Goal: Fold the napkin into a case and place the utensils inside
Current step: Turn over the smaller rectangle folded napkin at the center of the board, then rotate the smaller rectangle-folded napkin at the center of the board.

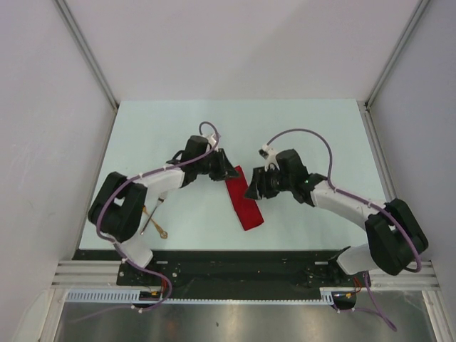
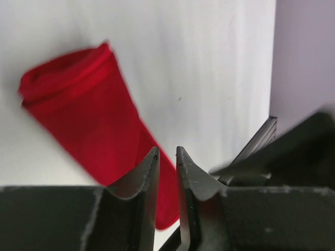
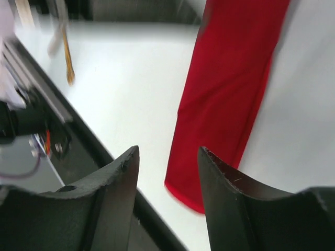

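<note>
The red napkin (image 1: 244, 199) lies folded into a long narrow strip in the middle of the table, running from far left to near right. It also shows in the left wrist view (image 2: 89, 110) and the right wrist view (image 3: 225, 94). My left gripper (image 1: 231, 172) hovers at the strip's far end, its jaws (image 2: 167, 151) a narrow gap apart with nothing between them. My right gripper (image 1: 251, 192) is beside the strip's middle, open and empty (image 3: 168, 151). The gold utensils (image 1: 153, 219) lie at the near left by the left arm, blurred in the right wrist view (image 3: 67, 57).
The pale table (image 1: 313, 128) is walled by white panels at the back and sides. A black rail (image 1: 235, 255) runs along the near edge, close to the napkin's near end. The left arm's elbow (image 1: 117, 206) sits next to the utensils.
</note>
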`<action>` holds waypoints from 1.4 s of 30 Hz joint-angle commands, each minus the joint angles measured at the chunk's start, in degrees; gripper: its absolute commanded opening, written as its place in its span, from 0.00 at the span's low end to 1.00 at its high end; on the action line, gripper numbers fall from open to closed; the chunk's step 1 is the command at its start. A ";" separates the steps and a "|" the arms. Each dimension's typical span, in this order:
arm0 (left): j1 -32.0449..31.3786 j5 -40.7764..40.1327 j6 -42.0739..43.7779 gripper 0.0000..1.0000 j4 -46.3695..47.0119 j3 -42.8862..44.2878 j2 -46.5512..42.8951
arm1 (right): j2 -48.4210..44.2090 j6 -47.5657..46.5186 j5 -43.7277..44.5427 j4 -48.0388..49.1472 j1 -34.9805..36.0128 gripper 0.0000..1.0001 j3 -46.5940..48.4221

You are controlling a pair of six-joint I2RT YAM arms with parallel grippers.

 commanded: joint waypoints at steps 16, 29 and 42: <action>0.98 -2.93 -0.34 0.17 -0.84 14.81 18.79 | -1.25 3.98 5.96 8.49 6.15 0.36 -16.34; 0.81 -5.40 3.09 0.32 -8.13 17.80 10.90 | -5.19 2.03 15.88 -5.89 10.16 0.46 -7.65; 2.48 -8.56 4.76 0.45 -15.70 4.45 -23.73 | 5.51 18.98 36.00 -2.93 28.10 0.44 0.00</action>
